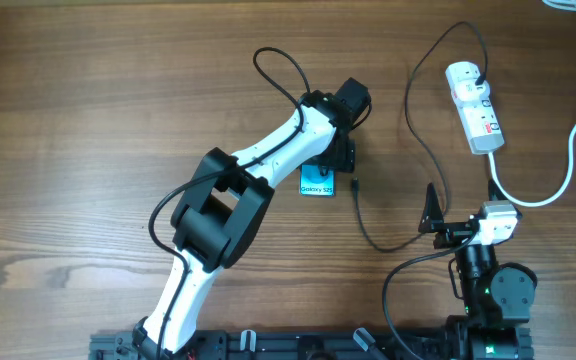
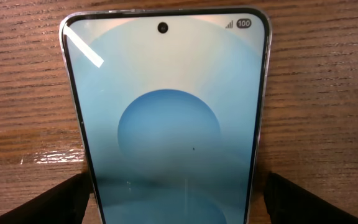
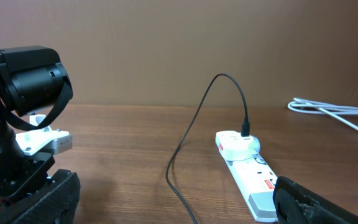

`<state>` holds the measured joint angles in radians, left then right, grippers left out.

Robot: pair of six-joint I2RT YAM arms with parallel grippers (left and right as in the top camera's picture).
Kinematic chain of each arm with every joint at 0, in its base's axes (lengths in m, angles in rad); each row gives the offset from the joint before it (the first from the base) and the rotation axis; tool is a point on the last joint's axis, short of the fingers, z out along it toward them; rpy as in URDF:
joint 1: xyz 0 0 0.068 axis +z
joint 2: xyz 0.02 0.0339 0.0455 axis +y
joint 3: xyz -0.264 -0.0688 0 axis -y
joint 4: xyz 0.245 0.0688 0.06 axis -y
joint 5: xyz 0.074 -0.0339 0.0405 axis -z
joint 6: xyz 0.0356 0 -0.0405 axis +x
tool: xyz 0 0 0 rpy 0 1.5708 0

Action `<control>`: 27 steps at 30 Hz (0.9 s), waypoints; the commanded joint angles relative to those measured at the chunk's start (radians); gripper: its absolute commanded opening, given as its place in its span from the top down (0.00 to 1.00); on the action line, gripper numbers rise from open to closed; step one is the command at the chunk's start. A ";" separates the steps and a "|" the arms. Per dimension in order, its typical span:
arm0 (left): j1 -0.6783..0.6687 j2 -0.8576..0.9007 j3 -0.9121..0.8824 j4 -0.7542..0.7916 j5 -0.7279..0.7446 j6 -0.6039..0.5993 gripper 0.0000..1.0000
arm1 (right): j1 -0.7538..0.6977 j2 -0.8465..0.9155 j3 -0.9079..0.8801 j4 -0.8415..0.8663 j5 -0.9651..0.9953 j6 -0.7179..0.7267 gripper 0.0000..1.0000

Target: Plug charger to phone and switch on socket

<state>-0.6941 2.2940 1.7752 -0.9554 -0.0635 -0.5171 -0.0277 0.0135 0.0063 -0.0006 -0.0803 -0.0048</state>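
The phone [image 1: 316, 183] lies flat on the wooden table, its "Galaxy" band showing below my left wrist. In the left wrist view its light-blue screen [image 2: 166, 112] fills the middle of the frame. My left gripper [image 2: 173, 202] is open with one finger on each side of the phone and a small gap at both edges. The charger's thin black cable [image 1: 423, 150] runs from a white adapter on the socket [image 1: 475, 108] and loops round to its plug tip [image 1: 354, 186], just right of the phone. My right gripper [image 1: 458, 210] is open and empty below the socket [image 3: 247, 168], with the cable [image 3: 185, 149] lying beyond its fingers [image 3: 179, 202].
The socket's thick white cord [image 1: 568, 150] loops along the right side of the table to the far right corner, and it also shows in the right wrist view [image 3: 328, 109]. The left arm's own black cable [image 1: 278, 70] arcs above its wrist.
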 commanded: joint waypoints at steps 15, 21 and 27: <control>0.003 0.058 -0.043 -0.002 -0.024 0.016 0.28 | 0.005 -0.004 -0.001 0.002 0.013 0.005 0.00; 0.003 0.055 -0.034 -0.036 -0.024 0.015 0.32 | 0.005 -0.004 -0.001 0.002 0.013 0.005 0.00; 0.003 0.055 0.013 -0.107 -0.024 0.014 0.34 | 0.005 -0.004 -0.001 0.002 0.013 0.005 0.00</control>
<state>-0.6937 2.2932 1.7889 -1.0233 -0.0650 -0.5102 -0.0277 0.0135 0.0063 -0.0006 -0.0803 -0.0048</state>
